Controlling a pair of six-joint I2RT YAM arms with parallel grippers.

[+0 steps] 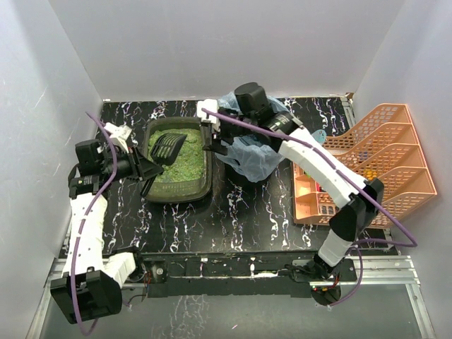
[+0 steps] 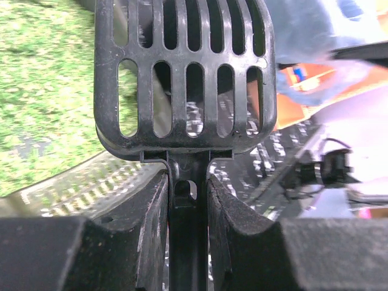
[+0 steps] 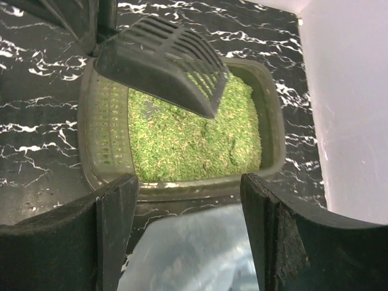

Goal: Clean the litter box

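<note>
Top external view puts the litter box [image 1: 178, 195] at ten o'clock of the table [image 1: 247, 212], with the bin [image 1: 254, 152] at its three o'clock for short dumps. The left gripper [image 2: 188, 188] pinches the scoop [image 1: 168, 147] by its handle over the litter [image 1: 187, 166]. The right gripper [image 3: 189, 200], spread, hangs by the box's rim, likely to take the scoop.

Top view: you get even, diffuse white light with no single visible source. The pale walls [image 1: 212, 42] bounce it back, so shadows on the dark surface [image 1: 240, 212] stay short and soft. Note a faint sheen there, with no hard glare.

Left wrist view: the scoop [image 2: 188, 73] in the left tool [image 2: 188, 182] reads fairly sharp. Everything behind it is blurred, and the upper right corner is a smear of blue and orange.

Right wrist view: the granules in the litter box [image 3: 274, 139] are crisp. The fingers of the right tool [image 3: 188, 188] are dark and underexposed, and the blue bag [image 3: 182, 254] between them is soft.
</note>
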